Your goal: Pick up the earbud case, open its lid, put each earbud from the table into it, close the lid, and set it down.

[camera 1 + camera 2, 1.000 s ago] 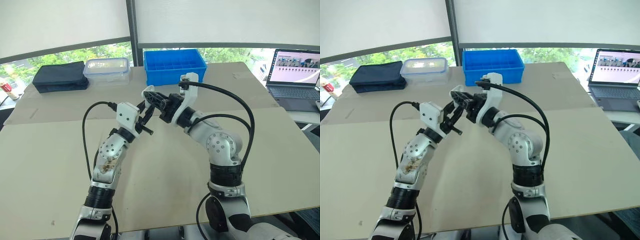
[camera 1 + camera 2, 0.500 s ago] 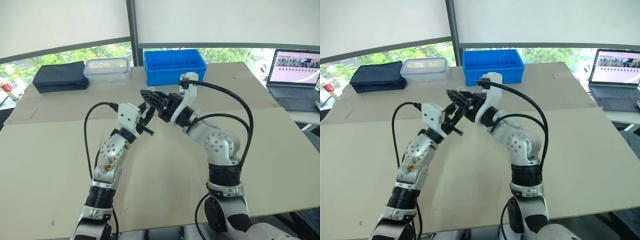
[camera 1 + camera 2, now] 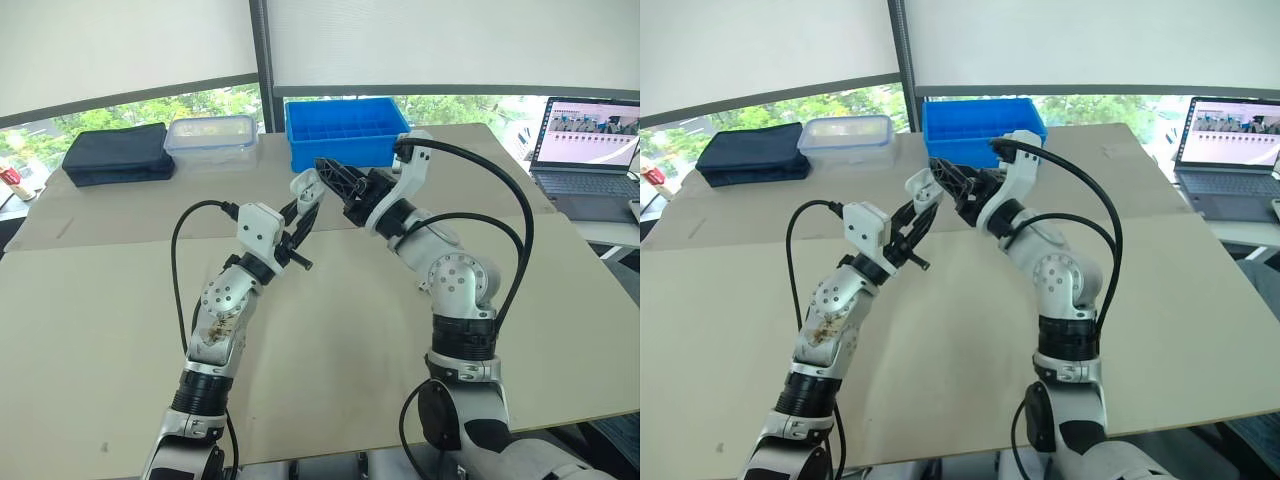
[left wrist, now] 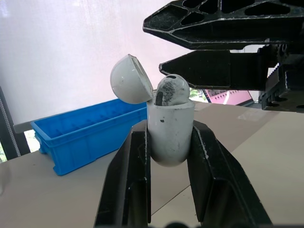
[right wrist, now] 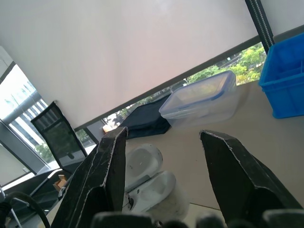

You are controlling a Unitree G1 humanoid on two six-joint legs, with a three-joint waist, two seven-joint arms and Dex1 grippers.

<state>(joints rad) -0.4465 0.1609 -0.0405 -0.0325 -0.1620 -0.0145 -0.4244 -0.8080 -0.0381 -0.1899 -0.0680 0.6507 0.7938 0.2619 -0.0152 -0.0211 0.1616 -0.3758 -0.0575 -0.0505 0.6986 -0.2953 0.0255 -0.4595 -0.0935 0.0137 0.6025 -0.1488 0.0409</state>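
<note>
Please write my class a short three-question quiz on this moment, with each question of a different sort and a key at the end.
1. True or false: the lid of the earbud case is shut.
2. The right gripper has its fingers: A. open, holding nothing; B. shut on the case; C. shut on an earbud.
3. Fill in: the case is clamped between the fingers of the ___ gripper.

Key
1. False: the lid stands open, with an earbud seated inside.
2. A.
3. Left: the left gripper holds it.

Earbud case (image 4: 169, 135) in left gripper (image 4: 169, 129), bin (image 4: 80, 137) behind
</note>
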